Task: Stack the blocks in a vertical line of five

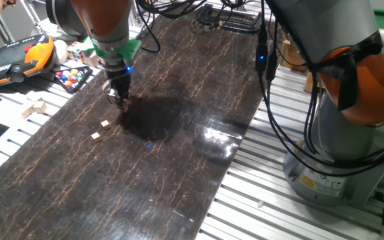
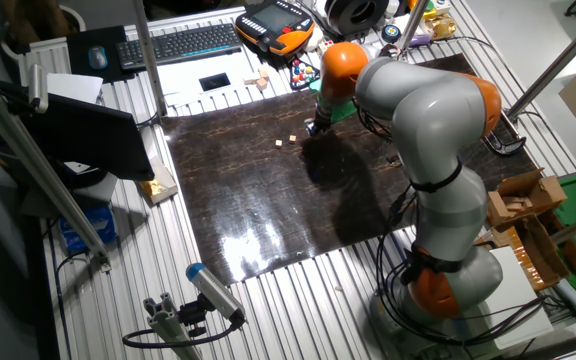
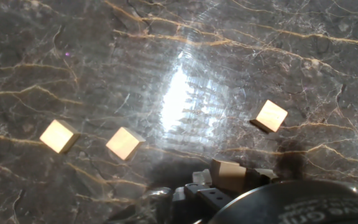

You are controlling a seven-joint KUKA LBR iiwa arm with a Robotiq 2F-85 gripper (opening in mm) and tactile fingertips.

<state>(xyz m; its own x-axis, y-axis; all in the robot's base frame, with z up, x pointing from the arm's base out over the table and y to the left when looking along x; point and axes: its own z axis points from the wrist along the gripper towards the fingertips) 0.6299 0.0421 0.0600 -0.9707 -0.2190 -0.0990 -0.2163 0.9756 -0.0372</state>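
Observation:
My gripper (image 1: 118, 100) hangs low over the dark marble-patterned mat (image 1: 179, 167), at its far left part. In the hand view it is part open, with one small tan cube (image 3: 229, 175) between the fingertips. Three more tan cubes lie flat on the mat: two side by side (image 3: 59, 135) (image 3: 124, 143) and one apart from them (image 3: 270, 116). The pair also shows in one fixed view (image 1: 105, 124) (image 1: 96, 136) and in the other fixed view (image 2: 279, 143) (image 2: 293, 138), just beside the gripper (image 2: 313, 128). A fifth cube is not in view. No cubes are stacked.
Larger pale wooden blocks (image 1: 35, 107) lie off the mat's left edge. A multicoloured puzzle cube (image 1: 79, 50), a tray of coloured balls (image 1: 72, 77) and an orange teach pendant (image 1: 19, 57) sit behind. Cables (image 1: 272, 100) hang by the robot base (image 1: 352, 133).

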